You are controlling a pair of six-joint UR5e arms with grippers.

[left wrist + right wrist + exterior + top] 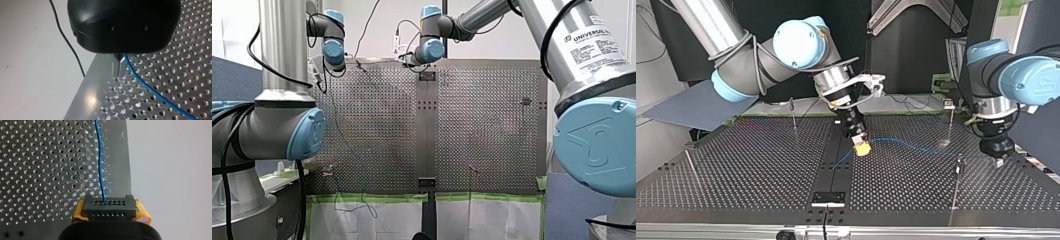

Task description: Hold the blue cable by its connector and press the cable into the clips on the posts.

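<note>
Blue cable (916,146) shows whole only in the top view, where it hangs in a shallow line just above the perforated table (761,170). It runs from my right gripper (862,146) near the table's middle strip to my left gripper (998,156) at that view's right, passing close by a thin post (950,122); whether it touches that post I cannot tell. The right wrist view alone shows the black connector (109,208), a block with rows of small holes, clamped between the yellow pads (78,213), with the cable leaving its face and running ahead over the table. The left wrist view shows the metal fingers (117,68) drawn together, the cable coming out beside them and slanting away beneath; the black gripper body covers the upper part of the fingers. In the front view both grippers sit at the table's far edge, too small to read, and part of the cable shows there as a thin blue line over the table's left half
</note>
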